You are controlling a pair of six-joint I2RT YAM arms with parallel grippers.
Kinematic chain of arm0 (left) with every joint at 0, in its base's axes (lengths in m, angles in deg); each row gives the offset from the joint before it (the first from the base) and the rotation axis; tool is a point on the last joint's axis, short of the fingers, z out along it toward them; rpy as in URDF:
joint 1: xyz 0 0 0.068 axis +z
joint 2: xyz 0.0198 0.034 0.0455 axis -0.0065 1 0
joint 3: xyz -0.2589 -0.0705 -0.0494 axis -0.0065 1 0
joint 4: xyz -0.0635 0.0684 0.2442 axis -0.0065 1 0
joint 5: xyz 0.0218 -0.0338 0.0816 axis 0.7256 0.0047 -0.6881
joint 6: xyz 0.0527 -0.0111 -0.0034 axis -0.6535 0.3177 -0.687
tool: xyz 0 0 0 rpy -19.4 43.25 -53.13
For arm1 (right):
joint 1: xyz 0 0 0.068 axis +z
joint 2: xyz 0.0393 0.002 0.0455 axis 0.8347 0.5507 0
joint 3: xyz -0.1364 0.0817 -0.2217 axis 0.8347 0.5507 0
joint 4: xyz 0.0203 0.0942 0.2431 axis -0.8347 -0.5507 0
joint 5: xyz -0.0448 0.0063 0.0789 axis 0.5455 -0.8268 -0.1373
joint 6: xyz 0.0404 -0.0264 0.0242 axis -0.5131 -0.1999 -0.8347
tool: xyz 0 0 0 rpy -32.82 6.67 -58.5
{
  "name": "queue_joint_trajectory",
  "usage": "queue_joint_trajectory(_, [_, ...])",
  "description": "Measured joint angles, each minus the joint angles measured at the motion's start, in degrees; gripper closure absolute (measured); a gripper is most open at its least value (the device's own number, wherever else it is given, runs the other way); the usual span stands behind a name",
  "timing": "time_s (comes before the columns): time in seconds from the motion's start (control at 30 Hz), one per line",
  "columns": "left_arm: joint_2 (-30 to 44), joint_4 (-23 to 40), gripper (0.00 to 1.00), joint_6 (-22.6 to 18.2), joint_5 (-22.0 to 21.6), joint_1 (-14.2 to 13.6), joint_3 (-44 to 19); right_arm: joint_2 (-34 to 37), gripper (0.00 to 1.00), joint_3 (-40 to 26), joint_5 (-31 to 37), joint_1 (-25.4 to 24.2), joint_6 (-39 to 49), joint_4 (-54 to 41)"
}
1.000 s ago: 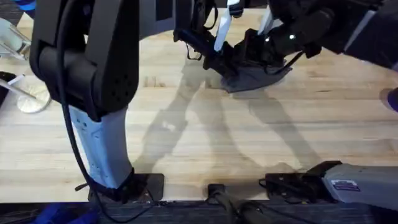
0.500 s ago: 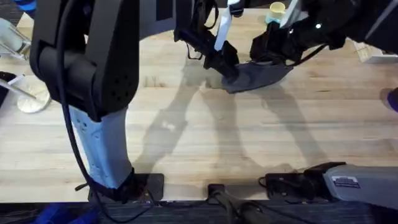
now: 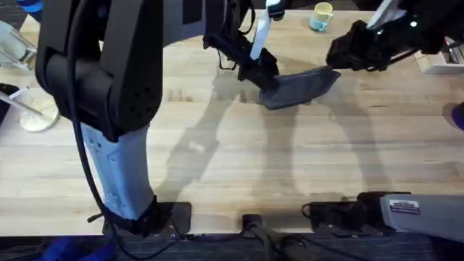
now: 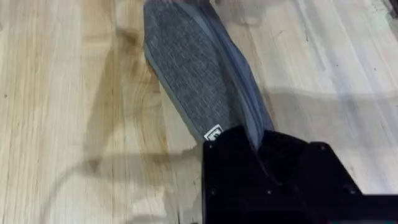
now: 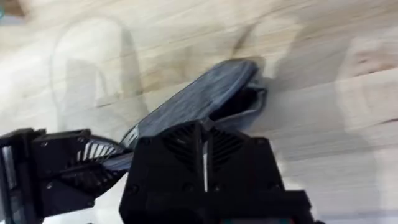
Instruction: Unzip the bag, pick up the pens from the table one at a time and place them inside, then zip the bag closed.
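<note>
Bag: the grey bag (image 3: 299, 87) is held up above the table (image 3: 239, 159) in the upper middle of the overhead frame, well beyond the arm bases.
Left gripper: the left gripper (image 3: 262, 72) is clamped on the bag's left end; in the left wrist view the fabric runs straight into its black fingers (image 4: 249, 163).
Right gripper: the right gripper (image 3: 341, 54) hangs at the upper right, at the bag's right end. Its fingers are closed; whether they are touching the bag or holding the zipper pull, I cannot tell.
Bag mouth: in the right wrist view the near end (image 5: 245, 102) gapes dark, so the zipper looks at least partly undone.
Step in hand: I'd judge unzipping is about finished, with pen collection next.
Pens: I can't pick out a yellow pen anywhere.
Next move: the right arm must find a pen while the left steadies the pouch.
</note>
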Motion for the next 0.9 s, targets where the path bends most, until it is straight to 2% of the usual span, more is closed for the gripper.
queue_joint_trajectory(0.53, [0.01, -0.46, 0.957, -0.01, -0.04, -1.20, 0.00, 3.90, 0.969, 0.00, -1.81, -11.34, 1.60, 0.08])
queue_joint_trajectory(0.9, [0.01, -0.70, 0.956, 0.00, -0.07, -1.25, 0.00, 13.21, 0.968, -0.02, -3.86, -14.58, 1.89, 3.05])
